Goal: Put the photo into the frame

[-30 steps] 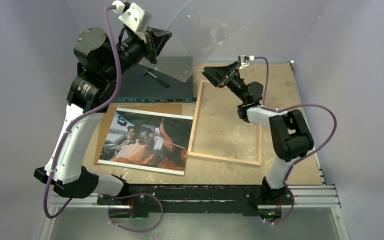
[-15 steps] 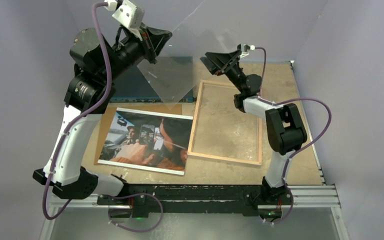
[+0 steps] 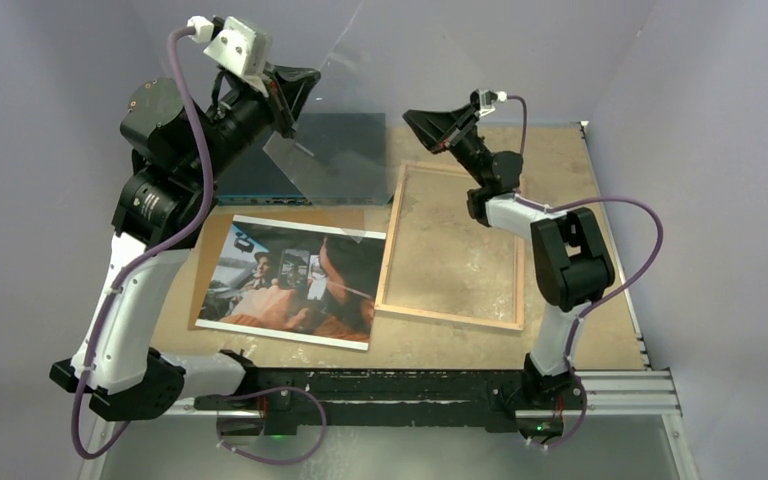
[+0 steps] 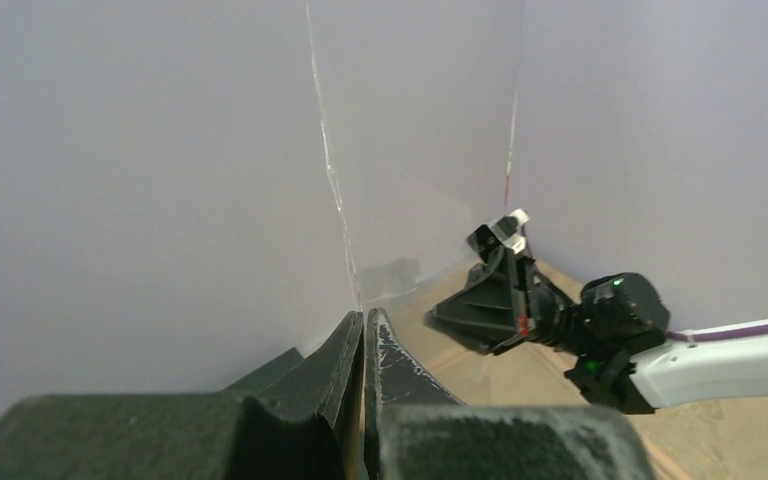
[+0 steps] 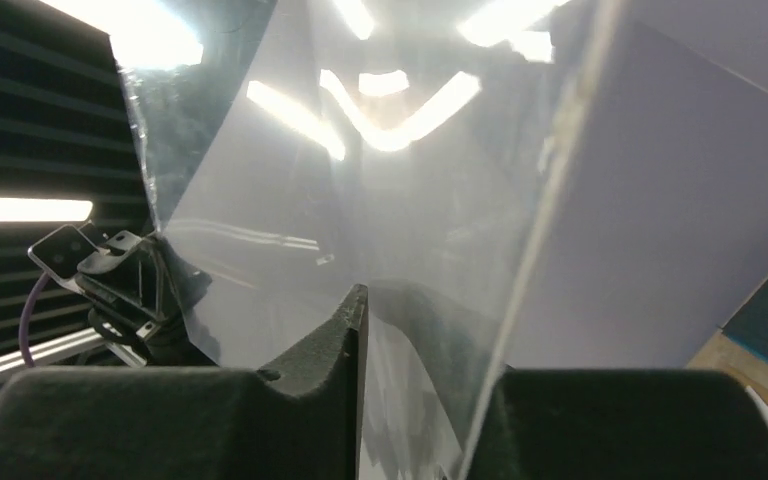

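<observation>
The left gripper (image 4: 364, 335) is clenching the lower edge of a clear sheet (image 3: 335, 160), its fingers pressed together on it at the upper left of the top view. The sheet is rising up and across toward the right gripper (image 3: 418, 125), whose fingers are nearly closed with the sheet's edge passing through the gap. Below, the photo (image 3: 285, 280) is lying face up at lower centre-left of the table (image 3: 580, 200), its long axis running left to right and slightly tilted, its far edge overlapping a brown backing board (image 3: 260, 211). Just beside its right edge, the frame (image 3: 450, 317) is lying flat, its long axis running top to bottom.
</observation>
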Controlling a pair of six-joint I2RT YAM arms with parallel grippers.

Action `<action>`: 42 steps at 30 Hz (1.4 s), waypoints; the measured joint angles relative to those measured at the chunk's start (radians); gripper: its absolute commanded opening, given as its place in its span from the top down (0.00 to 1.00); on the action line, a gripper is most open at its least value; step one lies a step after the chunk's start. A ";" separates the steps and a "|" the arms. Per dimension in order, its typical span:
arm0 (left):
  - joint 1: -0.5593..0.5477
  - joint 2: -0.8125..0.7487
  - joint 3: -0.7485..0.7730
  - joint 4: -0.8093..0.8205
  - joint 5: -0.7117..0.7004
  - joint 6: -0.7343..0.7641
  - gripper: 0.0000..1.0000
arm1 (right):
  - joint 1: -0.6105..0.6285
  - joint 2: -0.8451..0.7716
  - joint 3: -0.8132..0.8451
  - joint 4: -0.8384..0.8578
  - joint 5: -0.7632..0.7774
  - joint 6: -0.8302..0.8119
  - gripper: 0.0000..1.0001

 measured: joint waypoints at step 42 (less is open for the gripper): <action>0.572 0.105 -0.393 -0.136 1.043 0.022 0.12 | -0.216 -0.591 -0.192 -0.373 -0.573 -0.463 1.00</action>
